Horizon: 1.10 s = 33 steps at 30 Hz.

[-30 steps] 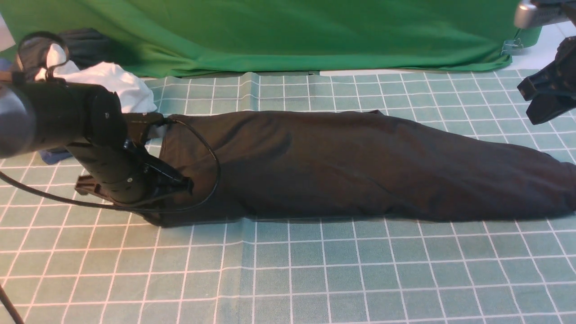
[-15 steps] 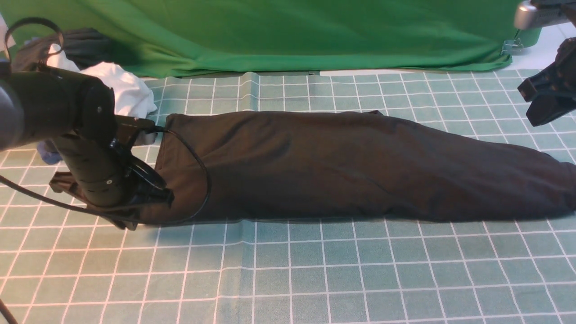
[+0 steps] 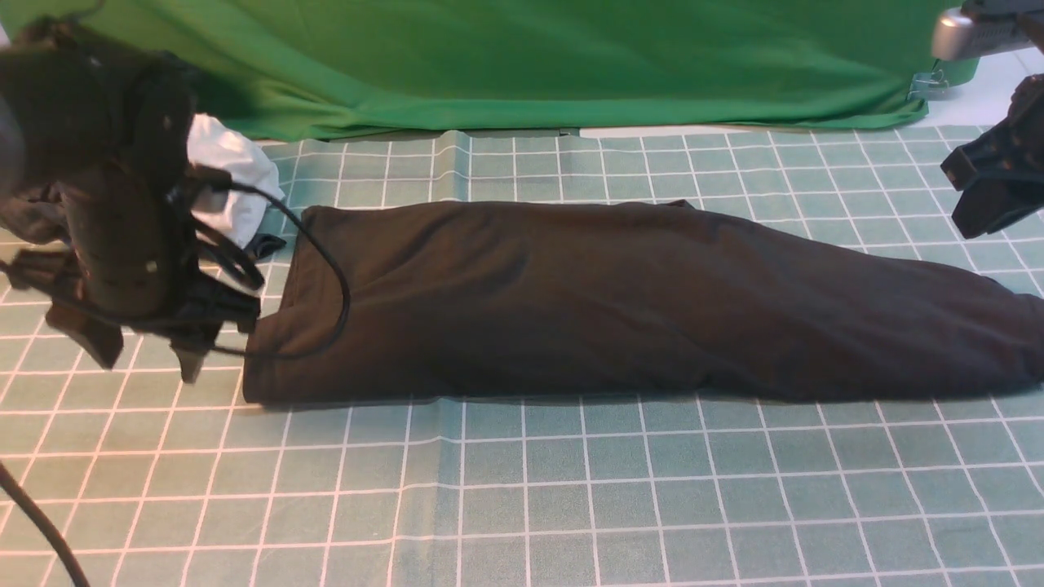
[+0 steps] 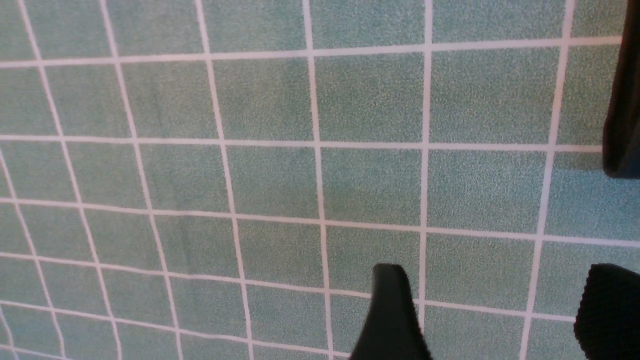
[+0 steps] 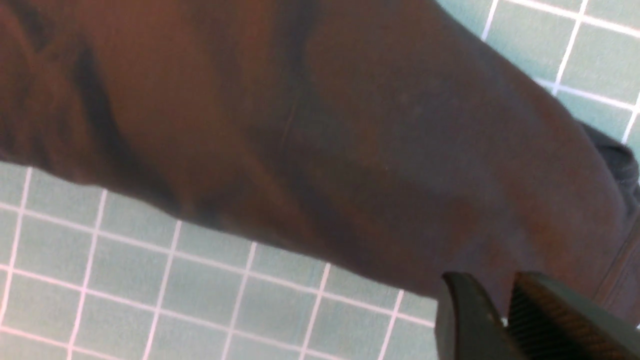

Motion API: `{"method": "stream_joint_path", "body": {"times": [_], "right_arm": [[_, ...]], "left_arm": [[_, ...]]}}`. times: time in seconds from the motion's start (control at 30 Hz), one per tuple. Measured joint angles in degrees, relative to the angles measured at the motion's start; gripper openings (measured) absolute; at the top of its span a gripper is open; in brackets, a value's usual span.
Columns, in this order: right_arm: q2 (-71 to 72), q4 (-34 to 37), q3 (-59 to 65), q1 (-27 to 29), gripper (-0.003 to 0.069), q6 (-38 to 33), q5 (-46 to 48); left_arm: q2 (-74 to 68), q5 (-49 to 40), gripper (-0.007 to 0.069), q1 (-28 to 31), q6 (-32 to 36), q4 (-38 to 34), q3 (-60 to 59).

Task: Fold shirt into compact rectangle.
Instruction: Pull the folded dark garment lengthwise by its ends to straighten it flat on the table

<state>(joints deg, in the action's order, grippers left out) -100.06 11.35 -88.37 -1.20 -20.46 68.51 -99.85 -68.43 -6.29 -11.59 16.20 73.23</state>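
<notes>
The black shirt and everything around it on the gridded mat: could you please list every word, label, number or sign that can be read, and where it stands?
No readable text in any view.
Black shirt: folded into a long band; no print or label shows.
Gridded mat: white lines only, no numbers.
Green backdrop: plain.
White garment: no marking visible.

Lighting even, soft, from above; thin shadow under shirt (image 3: 612, 302) near edge. Left gripper (image 3: 145, 365) blurred. Right wrist view soft, shirt reddish; left wrist view grainy
</notes>
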Motion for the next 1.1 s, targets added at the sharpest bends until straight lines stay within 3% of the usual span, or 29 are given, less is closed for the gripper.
{"method": "stream_joint_path", "body": {"times": [0.1,0.27,0.37,0.57,0.67,0.87,1.1], "right_arm": [[0.0,-0.3,0.0,0.0,0.0151,0.0,0.8],[0.0,-2.7,0.0,0.0,0.0162,0.6,0.8],[0.0,-6.4,0.5,0.2,0.0205,3.2,0.2],[-1.9,-10.4,1.0,5.4,0.0425,10.9,-0.3],[-4.3,-10.5,1.0,8.1,0.0465,11.6,-0.7],[-9.8,-10.4,1.1,12.3,0.0479,14.3,-0.8],[-14.3,-6.7,1.1,12.7,0.0482,13.8,-3.4]], "left_arm": [[2.4,0.3,0.0384,0.0,0.0,-2.1,1.3],[7.2,5.8,0.0094,0.0,6.8,-17.6,1.5],[7.0,9.1,0.0023,0.0,8.8,-24.3,1.5],[-0.1,13.3,0.0002,-0.2,10.8,-28.2,1.5],[-4.9,14.3,0.0001,-1.2,12.1,-28.3,1.5],[-11.7,17.3,0.0001,-2.7,12.5,-27.8,1.5],[-13.6,16.8,0.0001,-2.9,12.0,-26.4,2.6]]}}
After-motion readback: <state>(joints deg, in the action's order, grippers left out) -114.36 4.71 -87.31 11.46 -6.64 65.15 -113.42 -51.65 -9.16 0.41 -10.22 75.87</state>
